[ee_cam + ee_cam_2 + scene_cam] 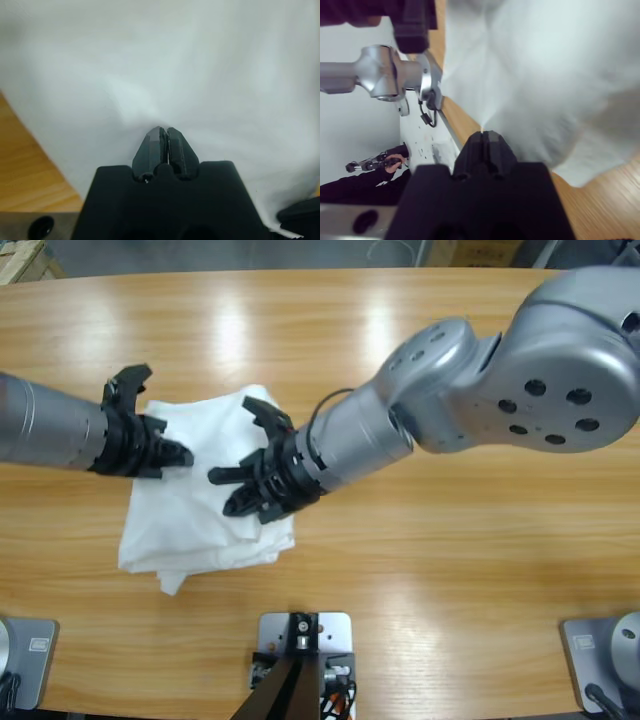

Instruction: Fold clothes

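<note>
The clothes (190, 525) are a folded bundle of plain white fabric lying left of the table's middle. My left gripper (180, 454) comes in from the left edge and sits on the bundle's upper left part. In the left wrist view its jaws (164, 131) are shut, with the white cloth (225, 75) puckering at their tips. My right gripper (225, 492) reaches in from the upper right onto the middle of the bundle. Its jaws (486, 134) are also shut, and a crease in the cloth (545, 75) runs straight to them.
The wooden table (450, 540) stretches bare to the right and behind the bundle. The right wrist view shows the left arm's silver joint (385, 70) and a person in black (380, 170) far behind. The right gripper's tip (300, 215) shows at the left wrist view's corner.
</note>
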### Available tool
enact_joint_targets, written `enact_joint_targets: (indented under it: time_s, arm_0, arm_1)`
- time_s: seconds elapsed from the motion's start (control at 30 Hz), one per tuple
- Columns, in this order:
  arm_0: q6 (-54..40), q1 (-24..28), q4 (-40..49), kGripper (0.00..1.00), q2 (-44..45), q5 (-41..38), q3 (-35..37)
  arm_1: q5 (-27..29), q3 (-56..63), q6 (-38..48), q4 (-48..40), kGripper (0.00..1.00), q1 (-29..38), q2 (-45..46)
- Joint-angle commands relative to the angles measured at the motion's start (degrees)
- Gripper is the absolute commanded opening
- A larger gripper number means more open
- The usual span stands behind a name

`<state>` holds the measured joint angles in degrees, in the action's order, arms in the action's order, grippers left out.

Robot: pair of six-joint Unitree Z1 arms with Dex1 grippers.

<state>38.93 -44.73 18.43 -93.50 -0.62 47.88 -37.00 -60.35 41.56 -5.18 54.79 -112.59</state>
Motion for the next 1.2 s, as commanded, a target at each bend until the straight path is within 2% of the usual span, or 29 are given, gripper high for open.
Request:
enact_joint_targets:
  time_s: [0.03,0.33,0.53,0.67,0.87,1.2]
  arm_0:
    - [0.25,0.52,-0.71,0.000,-2.23,-1.14,-5.51]
    - [0.37,0.52,-3.58,0.000,-2.76,-2.11,-5.25]
    - [0.43,0.11,-2.44,0.000,13.22,-2.28,-5.76]
    - [2.48,-1.84,0.82,0.000,20.57,-2.49,-8.17]
    - [4.33,-4.77,-0.71,0.000,18.90,-6.69,-13.42]
    - [7.65,-8.74,-9.80,0.000,7.14,-6.69,-16.32]
  arm_1:
    - [0.17,7.02,1.70,-4.72,0.000,0.14,-5.52]
    - [0.61,7.34,2.26,-8.09,0.000,0.14,-7.26]
    - [2.63,4.74,0.01,-0.82,0.000,0.14,4.52]
    - [1.59,-0.13,-0.21,2.24,0.000,0.14,5.31]
    - [-3.03,-9.15,-1.76,2.28,0.000,-0.71,-5.83]
    - [-6.18,-12.23,-3.85,2.72,0.000,-5.35,-14.01]
